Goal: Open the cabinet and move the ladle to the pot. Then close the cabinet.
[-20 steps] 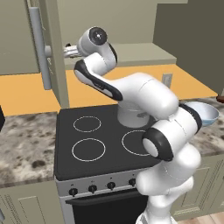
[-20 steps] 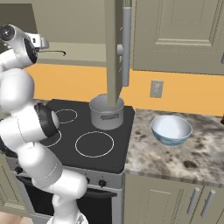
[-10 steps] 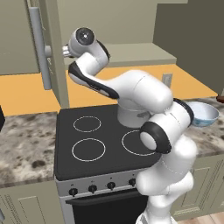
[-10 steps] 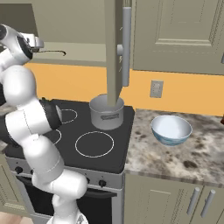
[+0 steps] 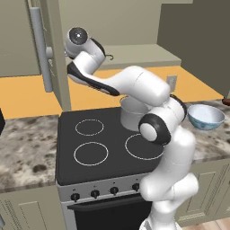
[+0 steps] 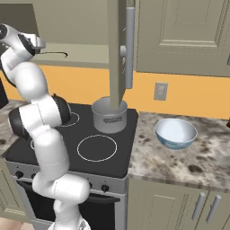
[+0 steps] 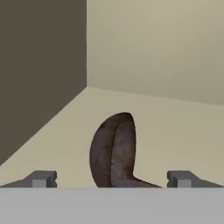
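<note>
The cabinet (image 6: 117, 49) stands with its right door swung out, edge-on over the stove, and its silver bar handle (image 6: 130, 45) faces right; the open left door (image 5: 56, 54) appears in the left base view. On the shelf inside lies the ladle (image 6: 57, 54), its thin dark handle ending in a hook (image 5: 109, 57). In the hand view the ladle's dark bowl (image 7: 113, 146) lies on the shelf between my fingertips (image 7: 41, 179). My gripper (image 7: 112, 179) is open around it, touching nothing. Below, the grey pot (image 5: 132, 112) (image 6: 109, 116) stands on the stove's back right.
A black stove top (image 5: 99, 148) (image 6: 96, 148) lies under the arm. A pale-blue bowl (image 6: 175, 132) (image 5: 205, 117) sits on the stone counter to the right. The open right door hangs just above the pot. The cabinet's side wall (image 7: 39, 65) is close on the hand's left.
The hand has swung left in the left base view, deeper into the cabinet toward the ladle's bowl end. The jaws have stayed open. The ladle has not moved.
</note>
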Controlling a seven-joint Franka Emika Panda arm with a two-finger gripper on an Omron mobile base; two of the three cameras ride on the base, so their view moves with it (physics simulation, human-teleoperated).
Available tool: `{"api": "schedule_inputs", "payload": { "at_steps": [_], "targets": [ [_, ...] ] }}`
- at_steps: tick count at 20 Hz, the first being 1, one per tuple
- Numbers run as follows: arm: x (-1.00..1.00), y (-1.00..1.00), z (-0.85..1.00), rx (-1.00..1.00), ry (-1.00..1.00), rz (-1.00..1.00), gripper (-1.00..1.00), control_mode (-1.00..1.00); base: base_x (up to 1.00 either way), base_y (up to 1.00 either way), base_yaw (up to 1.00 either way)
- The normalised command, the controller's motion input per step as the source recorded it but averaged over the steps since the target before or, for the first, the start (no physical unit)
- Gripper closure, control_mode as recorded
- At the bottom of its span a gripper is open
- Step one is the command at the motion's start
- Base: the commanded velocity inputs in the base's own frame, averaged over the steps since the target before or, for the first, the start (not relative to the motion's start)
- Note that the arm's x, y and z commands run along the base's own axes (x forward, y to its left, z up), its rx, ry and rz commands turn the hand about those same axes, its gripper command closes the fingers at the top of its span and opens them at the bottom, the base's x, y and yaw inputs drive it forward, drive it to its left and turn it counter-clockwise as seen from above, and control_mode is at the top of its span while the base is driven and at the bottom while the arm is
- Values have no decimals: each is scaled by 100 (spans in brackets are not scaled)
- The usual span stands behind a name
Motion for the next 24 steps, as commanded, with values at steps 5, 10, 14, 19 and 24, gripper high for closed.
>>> {"api": "schedule_inputs", "payload": {
  "at_steps": [5, 10, 14, 19, 24],
  "targets": [
    [37, 9, 0, 0, 0, -3, -100, -100, 0, 0, 0],
    [28, 8, 0, 0, 5, -2, -100, -100, 0, 0, 0],
    [17, 2, 0, 0, 5, 0, 100, -100, 0, 0, 0],
    [4, -22, 0, 0, 1, 0, 100, -100, 0, 0, 0],
    [0, -61, -15, -3, -4, 0, 100, -100, 0, 0, 0]
  ]
}}
